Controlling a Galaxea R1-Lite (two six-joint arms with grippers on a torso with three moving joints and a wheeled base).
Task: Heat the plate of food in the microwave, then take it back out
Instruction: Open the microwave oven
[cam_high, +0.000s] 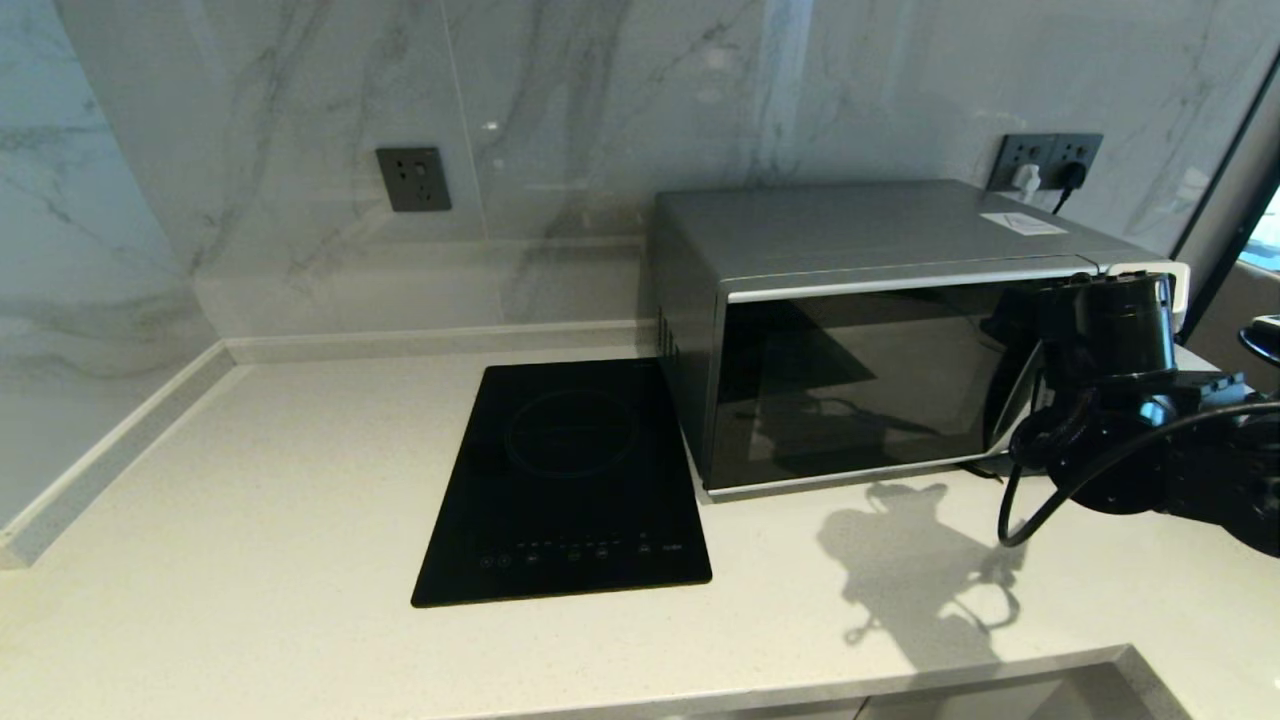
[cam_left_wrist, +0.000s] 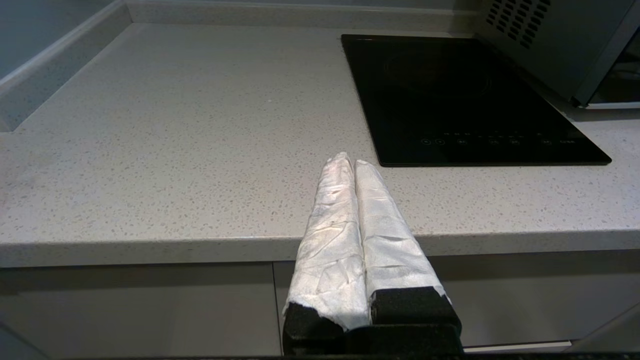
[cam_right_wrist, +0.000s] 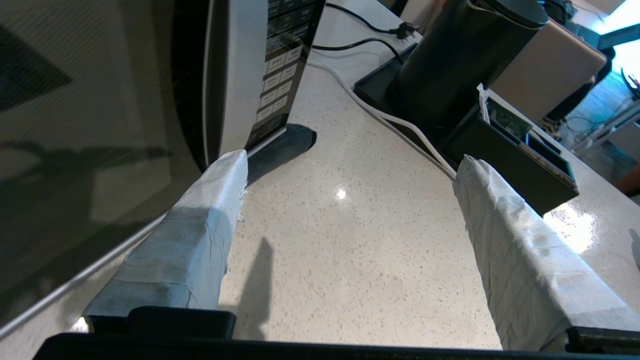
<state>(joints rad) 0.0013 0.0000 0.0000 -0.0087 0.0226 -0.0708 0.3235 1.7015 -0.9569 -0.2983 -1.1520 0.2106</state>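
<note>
Microwave, door shut, stands just beside the spread right tool.

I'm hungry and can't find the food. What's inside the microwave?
The microwave door is closed, and its dark glass shows only reflections, so whatever is inside is hidden. No plate shows on the counter either. The open right gripper is beside the door.

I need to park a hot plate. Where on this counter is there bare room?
Free: the counter left of the cooktop, out to the wall upstand, and the front strip before the microwave. Crowded: right of the microwave, where the open right gripper hangs over cables, a dark appliance and a black box.
</note>
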